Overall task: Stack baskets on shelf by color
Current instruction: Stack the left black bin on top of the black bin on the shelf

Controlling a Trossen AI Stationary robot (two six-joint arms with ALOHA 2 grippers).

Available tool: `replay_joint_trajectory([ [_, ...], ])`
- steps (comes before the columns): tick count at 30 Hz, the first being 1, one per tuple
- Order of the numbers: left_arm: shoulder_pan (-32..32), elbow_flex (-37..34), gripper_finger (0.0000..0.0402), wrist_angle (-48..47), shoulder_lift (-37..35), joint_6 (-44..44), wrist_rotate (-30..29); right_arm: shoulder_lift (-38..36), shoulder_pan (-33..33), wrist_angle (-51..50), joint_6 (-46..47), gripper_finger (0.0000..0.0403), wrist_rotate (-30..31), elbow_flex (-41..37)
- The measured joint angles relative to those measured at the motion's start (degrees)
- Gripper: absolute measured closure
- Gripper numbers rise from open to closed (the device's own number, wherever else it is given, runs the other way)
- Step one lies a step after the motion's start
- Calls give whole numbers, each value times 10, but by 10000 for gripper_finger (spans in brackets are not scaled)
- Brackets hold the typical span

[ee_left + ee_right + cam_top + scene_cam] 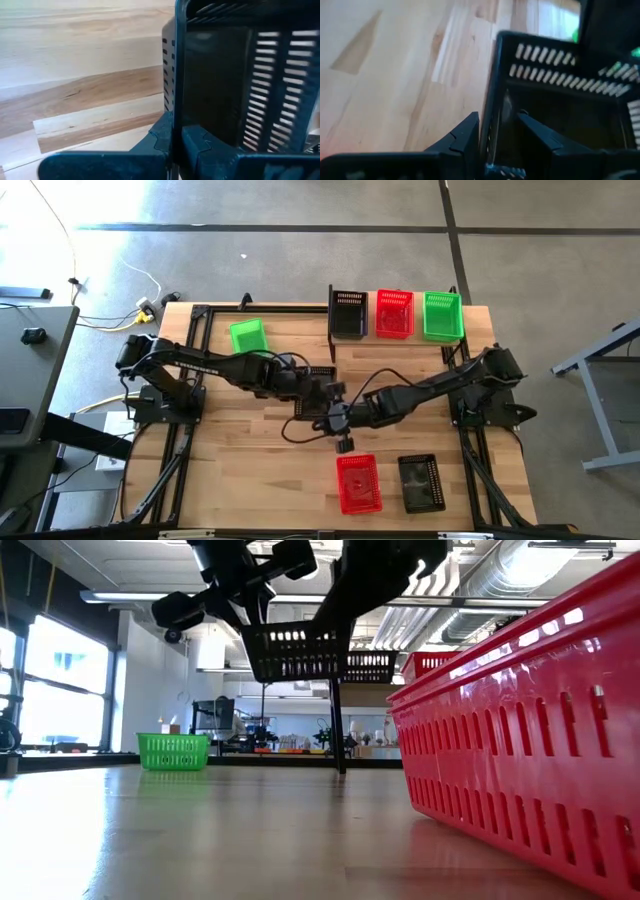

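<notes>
A black basket hangs in the air over the middle of the table. My left gripper is shut on one of its walls. My right gripper is open, one finger on each side of another wall of this basket. From above, both grippers meet mid-table. The shelf at the far right edge carries a black basket, a red basket and a green basket, each on its base. My left gripper pinches the rim of one wall of the black basket between its two fingers, one finger inside the basket and one outside. The fingers come slanting down from above. The basket is lifted clear of the table, upright with its opening up.
A green basket stands on the table at the far left. A red basket and a black basket stand near the front edge. Bare tabletop lies at the near left.
</notes>
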Motion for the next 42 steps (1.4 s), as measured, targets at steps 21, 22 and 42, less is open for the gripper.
replay_joint_trajectory([
  [21,28,0,385,41,-3,66,45,0,-14,-44,82,398,-1,0],
  [22,28,0,382,40,-3,66,45,0,-14,-45,86,399,-1,0],
  [42,66,0,278,42,-3,266,69,0,-11,-151,221,403,-28,0],
])
